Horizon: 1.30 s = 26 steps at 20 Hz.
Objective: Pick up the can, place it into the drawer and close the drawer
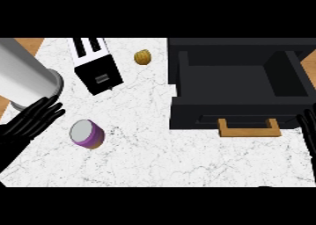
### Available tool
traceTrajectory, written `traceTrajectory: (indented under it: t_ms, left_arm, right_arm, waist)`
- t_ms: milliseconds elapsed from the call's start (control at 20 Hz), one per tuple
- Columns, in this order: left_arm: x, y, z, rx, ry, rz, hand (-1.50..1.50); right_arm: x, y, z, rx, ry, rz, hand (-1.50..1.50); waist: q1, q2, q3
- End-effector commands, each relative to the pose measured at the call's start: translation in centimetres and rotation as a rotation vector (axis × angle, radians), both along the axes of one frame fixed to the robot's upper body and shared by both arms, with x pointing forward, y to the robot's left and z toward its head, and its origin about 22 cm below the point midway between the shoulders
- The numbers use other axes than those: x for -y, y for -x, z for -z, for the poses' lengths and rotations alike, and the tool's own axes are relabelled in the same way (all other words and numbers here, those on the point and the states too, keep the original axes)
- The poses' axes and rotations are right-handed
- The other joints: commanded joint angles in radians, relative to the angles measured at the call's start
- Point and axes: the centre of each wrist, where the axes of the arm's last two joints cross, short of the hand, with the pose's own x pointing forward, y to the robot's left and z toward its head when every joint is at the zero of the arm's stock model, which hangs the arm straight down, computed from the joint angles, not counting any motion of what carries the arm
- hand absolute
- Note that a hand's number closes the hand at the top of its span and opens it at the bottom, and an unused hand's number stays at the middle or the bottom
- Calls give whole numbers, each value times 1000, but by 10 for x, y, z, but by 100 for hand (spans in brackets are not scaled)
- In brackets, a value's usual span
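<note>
Where the right edge cuts off your right hand, straight fingers show. Your left hand is spread wide. The round purple can lies on the white marbled surface, left of the open black drawer.

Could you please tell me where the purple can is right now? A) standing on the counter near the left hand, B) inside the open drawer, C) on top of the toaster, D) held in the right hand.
A: the purple can stands on the marble counter, just right of the open left hand; the drawer holds nothing visible.
</note>
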Motion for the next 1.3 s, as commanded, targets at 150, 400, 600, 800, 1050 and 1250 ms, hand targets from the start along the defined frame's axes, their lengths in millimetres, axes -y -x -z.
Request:
traceTrajectory:
  t_ms: [150, 400, 600, 800, 1050, 1250]
  left_arm:
    - [-18, -11, 35, -28, -15, -11, -150]
    - [10, -36, 35, -24, -27, -18, -150]
    - [15, -25, 51, -17, -9, -18, -150]
    - [-7, -29, 72, -13, -39, -55, -150]
    - [-19, -41, 102, -36, -32, -95, -150]
    - [-14, -46, 120, -40, -47, -84, -150]
  right_arm:
    - [13, -2, -7, -12, 8, 2, -150]
    - [14, -9, 1, 12, -1, 10, -150]
    - [25, -3, 24, -8, 2, 12, -150]
    - [26, 1, 16, -11, 7, 23, -150]
    - [27, 11, 18, 12, 10, 3, -150]
    - [21, 6, 18, -7, 14, 0, -150]
  waist:
    - [0, 1, 0]
    - [0, 1, 0]
    - [2, 0, 0]
    - [0, 0, 0]
    - [-4, 1, 0]
    - [-3, 1, 0]
